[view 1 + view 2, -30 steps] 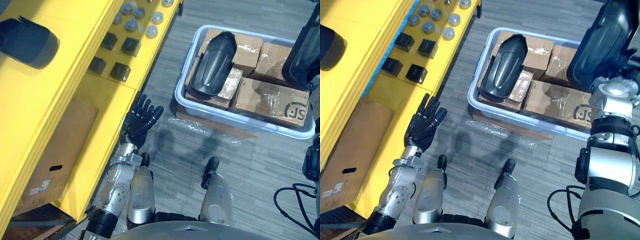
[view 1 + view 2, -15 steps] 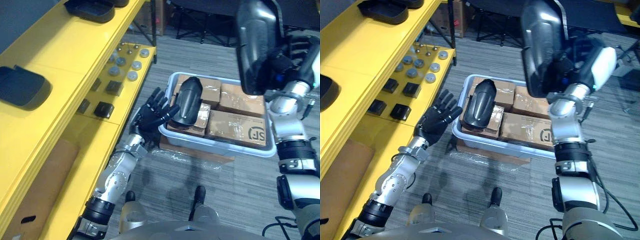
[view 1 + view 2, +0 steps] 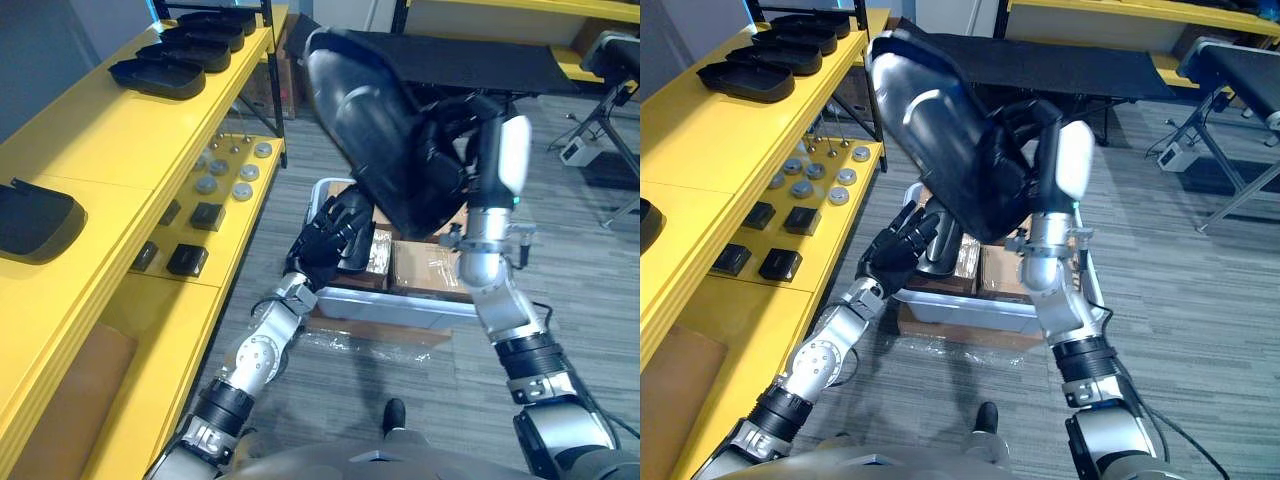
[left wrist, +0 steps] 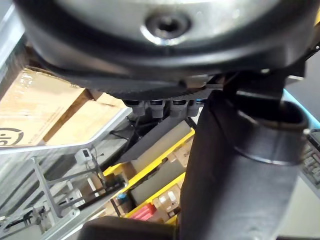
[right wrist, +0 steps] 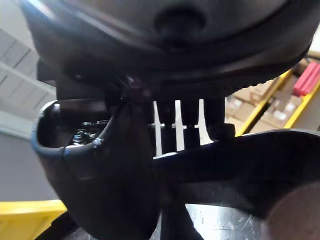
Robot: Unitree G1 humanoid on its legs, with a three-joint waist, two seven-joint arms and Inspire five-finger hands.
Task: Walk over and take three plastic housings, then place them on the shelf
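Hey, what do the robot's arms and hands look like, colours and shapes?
The left arm and right arm are silver-grey rounded segments joined by black ribbed collars. The left hand is dark all over, with slim fingers. The right hand is dark too, with a smooth white cover.

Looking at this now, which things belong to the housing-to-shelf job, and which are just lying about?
Job: raised housing in the right hand; second housing in the bin by the open left hand; yellow shelf; shelved housings.
Lying about: cardboard boxes; metal discs; small black blocks.
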